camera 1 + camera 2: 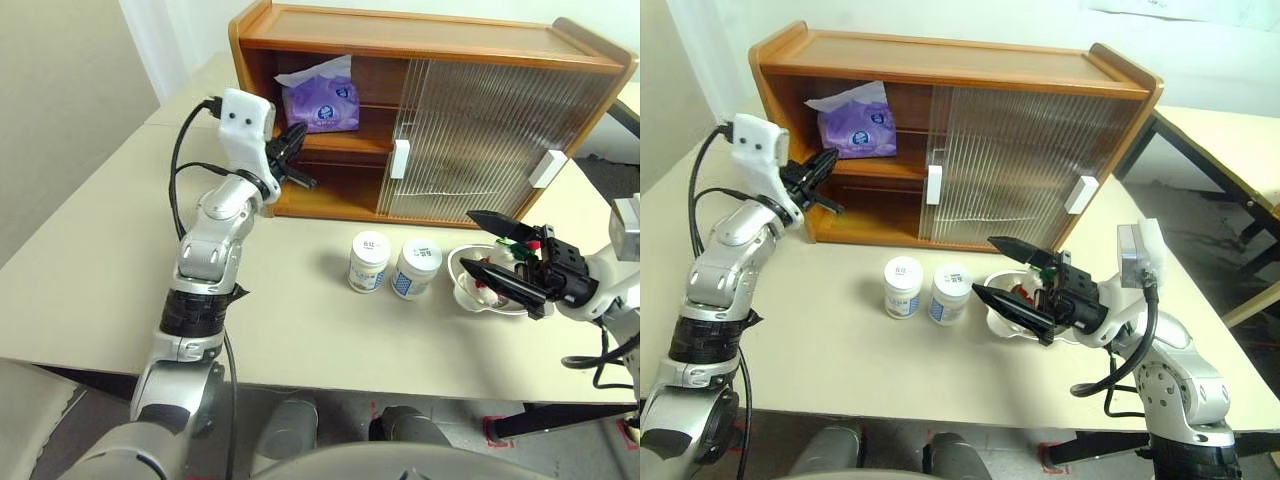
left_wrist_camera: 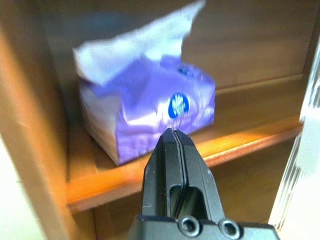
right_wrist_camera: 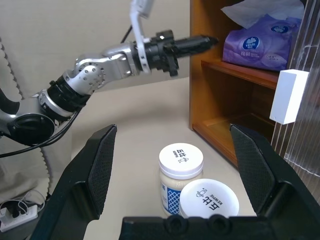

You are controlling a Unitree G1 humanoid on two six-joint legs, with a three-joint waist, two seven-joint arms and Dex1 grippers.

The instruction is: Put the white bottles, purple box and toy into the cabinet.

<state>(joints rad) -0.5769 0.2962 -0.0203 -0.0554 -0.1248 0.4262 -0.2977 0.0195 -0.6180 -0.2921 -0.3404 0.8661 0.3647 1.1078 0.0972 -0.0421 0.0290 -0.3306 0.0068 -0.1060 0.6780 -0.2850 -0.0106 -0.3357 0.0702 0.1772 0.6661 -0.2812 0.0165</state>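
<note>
The purple box [image 1: 322,103] lies on the inner shelf of the cabinet [image 1: 440,45], in its open left half, white tissue sticking up. The left gripper [image 1: 296,160], pinched closed and empty, sits at the cabinet's left edge just short of the box. Two white bottles [image 1: 370,261] stand side by side on the beige table [image 1: 90,260] before the ribbed doors. The right gripper [image 1: 1005,272] gapes wide beside them, over a bowl [image 1: 470,290] with the toy [image 1: 523,246] partly hidden. A pale wall rises behind.
</note>
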